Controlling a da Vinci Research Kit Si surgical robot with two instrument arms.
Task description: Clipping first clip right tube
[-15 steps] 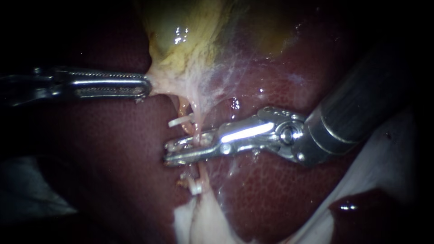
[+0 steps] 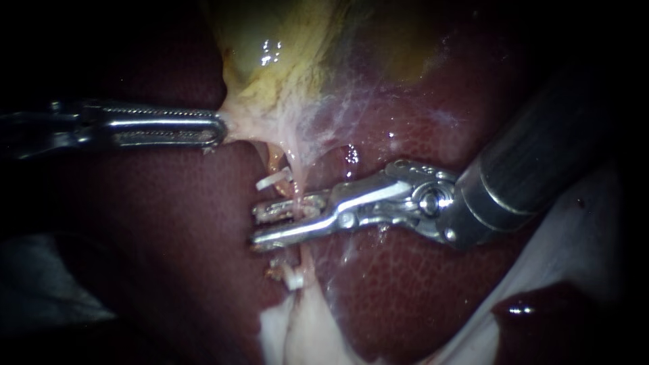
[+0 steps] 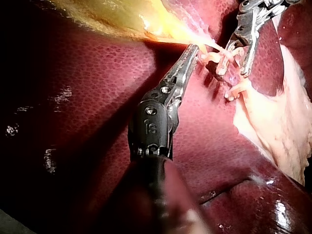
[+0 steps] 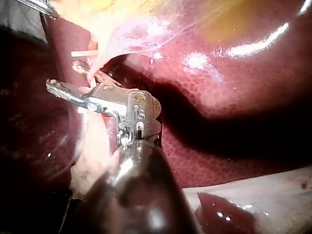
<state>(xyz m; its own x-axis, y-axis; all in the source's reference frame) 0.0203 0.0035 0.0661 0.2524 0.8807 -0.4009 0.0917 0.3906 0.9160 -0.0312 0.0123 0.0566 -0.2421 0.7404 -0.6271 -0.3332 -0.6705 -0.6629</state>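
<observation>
My L instrument (image 2: 215,128) clamps the gallbladder (image 2: 270,61) at its lower edge. R instrument (image 2: 257,228) jaws gape astride the right tube (image 2: 296,188), with a white clip (image 2: 272,180) just above. I've bare liver (image 2: 169,223) beyond the tips.

Endoscope close over the liver (image 2: 169,236); left instrument (image 2: 220,130) enters from 9 o'clock, right instrument (image 2: 257,223) from 2. Wrist cameras look along their own shafts; all share the tube (image 2: 295,184).

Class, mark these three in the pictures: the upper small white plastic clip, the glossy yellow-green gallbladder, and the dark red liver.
Upper small white plastic clip (image 2: 272,180): endoscope view, middle of its bar.
Glossy yellow-green gallbladder (image 2: 270,47): endoscope view, its shiny wall.
Dark red liver (image 2: 169,230): endoscope view, bare surface.
</observation>
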